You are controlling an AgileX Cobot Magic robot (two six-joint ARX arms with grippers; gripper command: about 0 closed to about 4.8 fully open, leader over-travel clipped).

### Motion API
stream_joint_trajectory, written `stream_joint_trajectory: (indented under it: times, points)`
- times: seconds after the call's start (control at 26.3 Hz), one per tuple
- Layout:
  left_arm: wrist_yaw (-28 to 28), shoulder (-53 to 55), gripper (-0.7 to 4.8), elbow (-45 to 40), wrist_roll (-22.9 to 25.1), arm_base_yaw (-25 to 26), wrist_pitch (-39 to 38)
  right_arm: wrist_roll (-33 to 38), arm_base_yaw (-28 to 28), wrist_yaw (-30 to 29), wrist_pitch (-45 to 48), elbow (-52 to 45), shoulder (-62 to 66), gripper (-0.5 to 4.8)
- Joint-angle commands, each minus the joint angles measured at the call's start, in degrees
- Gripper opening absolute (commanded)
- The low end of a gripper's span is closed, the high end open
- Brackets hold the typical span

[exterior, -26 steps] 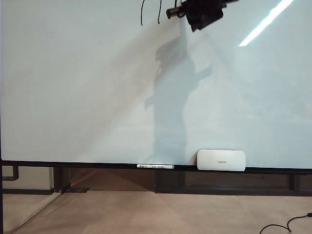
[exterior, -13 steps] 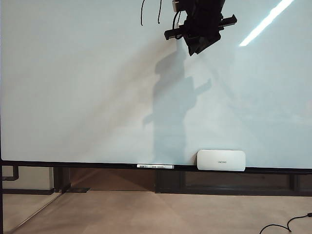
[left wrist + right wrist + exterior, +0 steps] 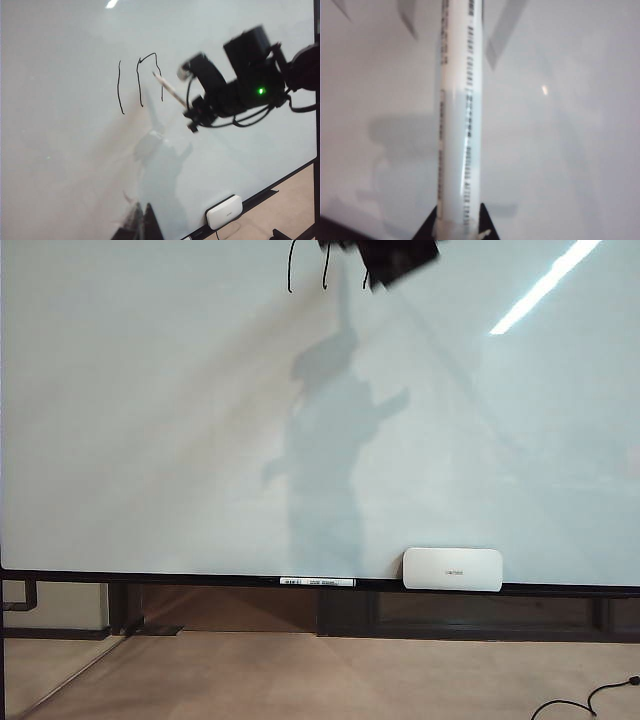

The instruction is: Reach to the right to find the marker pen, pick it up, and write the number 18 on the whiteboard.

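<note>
The right end effector (image 3: 192, 107) grips a white marker pen (image 3: 170, 90) against the whiteboard (image 3: 150, 440), the two dark fingers (image 3: 431, 227) closed on the base of the printed barrel in the right wrist view. In the left wrist view the pen slants up from the black arm, its tip at the unfinished second figure of the number 18 (image 3: 140, 82): one slightly curved upright stroke stands alone, and beside it an open arch of two legs joined across the top. A green light glows on the arm's housing, and loose black cables loop beneath it. In the exterior view the arm shows only as a dark block at the upper edge of the board, just right of the lower ends of the strokes, casting a tall grey shadow down the glossy surface. A white rounded eraser (image 3: 452, 569) sits on the black ledge (image 3: 150, 578) at the foot of the board, and a white printed label is stuck flat on the ledge to its left, apart from it. A bright strip of ceiling light reflects at the upper right. The left end effector appears at the foot of the left wrist view, closed on nothing.
</note>
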Motion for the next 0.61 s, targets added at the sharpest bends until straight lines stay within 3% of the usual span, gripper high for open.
stream_joint_trajectory:
  times: [0.04,0.3,0.61]
  points:
    - [-0.5,0.0,-0.05,0.3,0.2,0.0,0.6,-0.5,0.4,-1.5,4.0,0.0,0.3,-0.03]
    - [-1.0,0.0,-0.05,0.3,0.1,-0.1,0.5,-2.0,0.0,-7.5,8.0,0.0,1.9,-0.03]
    - [-1.1,0.0,-0.05,0.3,0.2,0.0,0.5,-2.1,-1.3,-8.8,7.8,0.0,2.8,-0.03]
